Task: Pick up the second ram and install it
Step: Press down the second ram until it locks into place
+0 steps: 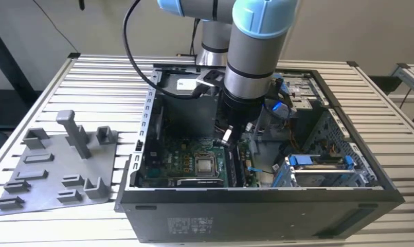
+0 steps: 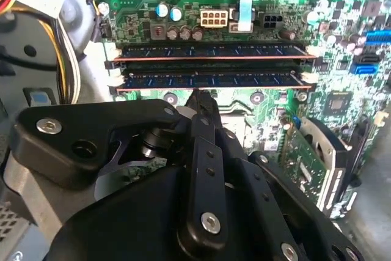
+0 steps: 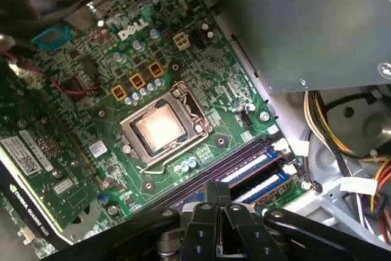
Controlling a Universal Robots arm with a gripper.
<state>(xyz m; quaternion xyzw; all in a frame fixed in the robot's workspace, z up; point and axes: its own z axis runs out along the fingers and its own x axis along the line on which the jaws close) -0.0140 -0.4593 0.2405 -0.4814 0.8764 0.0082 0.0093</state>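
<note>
Two dark blue ram strips stand seated in the long slots of the green motherboard (image 2: 342, 22). The second ram (image 2: 214, 79) is the one nearer my gripper (image 2: 201, 97), with white latches at both its ends. The black fingers are shut together, their tips just above this strip's upper edge; I cannot tell whether they touch it. In the first wrist view the gripper (image 3: 217, 191) sits over the blue strips (image 3: 250, 168) beside the CPU socket (image 3: 162, 129). In the exterior view the gripper (image 1: 227, 136) reaches down inside the open computer case (image 1: 262, 193).
A grey holder plate (image 1: 56, 170) with upright posts lies on the slatted table at the exterior view's left. A graphics card (image 3: 36, 169) stands beside the socket. Yellow cable bundles (image 3: 324, 126) hang near the slot ends. A blue drive bracket (image 1: 320, 160) fills the case's right side.
</note>
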